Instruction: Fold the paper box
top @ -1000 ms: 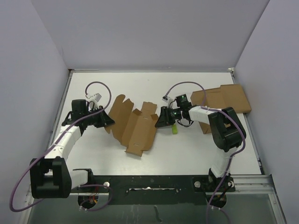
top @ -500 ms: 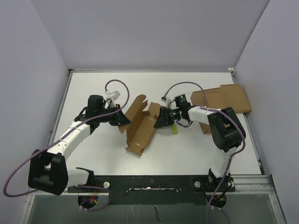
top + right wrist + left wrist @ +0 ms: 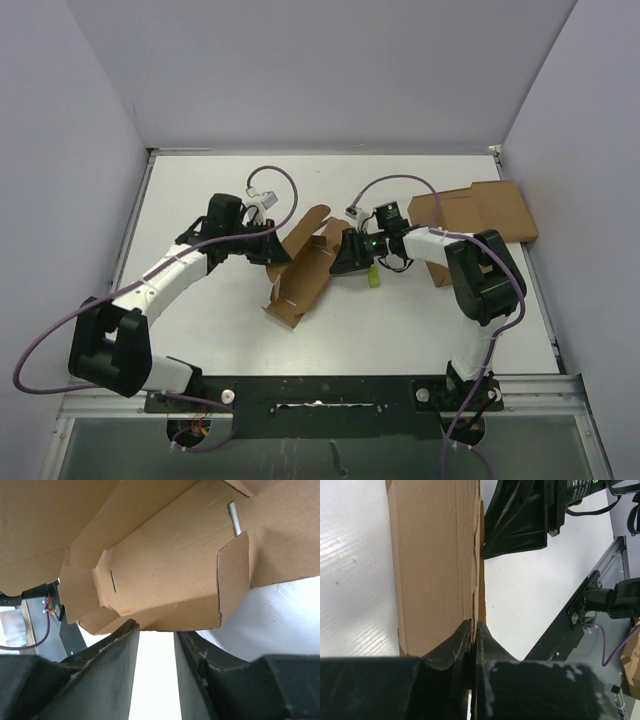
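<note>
Seen from above, a half-folded brown paper box (image 3: 303,275) lies on the white tabletop (image 3: 420,320) between two robot arms, its long sides raised like a trough. The left gripper (image 3: 283,249) is clamped on the box's left wall. The right gripper (image 3: 338,264) sits against the right wall, fingers (image 3: 120,645) parted, grasping nothing.

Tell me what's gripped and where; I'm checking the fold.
The left gripper pinches the paper box by its raised side flap's edge; the right gripper stands open, holding nothing.

Paper box (image 3: 165,565) cut off at right wrist view's top edge
</note>
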Controlling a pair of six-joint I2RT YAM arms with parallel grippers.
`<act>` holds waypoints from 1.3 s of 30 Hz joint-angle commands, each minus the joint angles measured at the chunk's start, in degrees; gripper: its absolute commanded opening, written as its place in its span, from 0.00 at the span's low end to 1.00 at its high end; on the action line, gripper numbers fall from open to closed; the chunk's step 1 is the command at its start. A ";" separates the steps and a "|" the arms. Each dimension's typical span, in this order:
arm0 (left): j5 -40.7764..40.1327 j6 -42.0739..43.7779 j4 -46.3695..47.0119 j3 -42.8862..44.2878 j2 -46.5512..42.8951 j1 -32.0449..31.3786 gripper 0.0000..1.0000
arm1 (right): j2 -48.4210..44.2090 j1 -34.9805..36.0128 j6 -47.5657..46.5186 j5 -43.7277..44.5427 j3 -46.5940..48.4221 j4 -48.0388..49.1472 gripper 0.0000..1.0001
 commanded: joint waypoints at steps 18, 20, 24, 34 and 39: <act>11.27 28.68 0.41 7.08 -9.04 4.95 0.00 | -16.43 -14.55 -41.82 -17.56 9.04 -21.62 0.64; 13.81 31.13 0.96 6.11 -10.27 5.23 0.00 | -17.53 -17.24 -41.87 -18.17 9.17 -21.61 0.64; 16.78 33.62 3.86 3.27 -12.54 6.17 0.00 | -19.89 -23.19 -39.78 -19.78 8.65 -19.83 0.63; 22.10 32.37 11.51 -1.83 -15.77 9.26 0.00 | -20.72 -25.56 -39.91 -20.02 7.59 -18.60 0.74; 23.36 32.27 11.94 -2.56 -16.17 9.44 0.00 | -19.29 -22.97 -43.15 -17.32 8.65 -20.49 0.75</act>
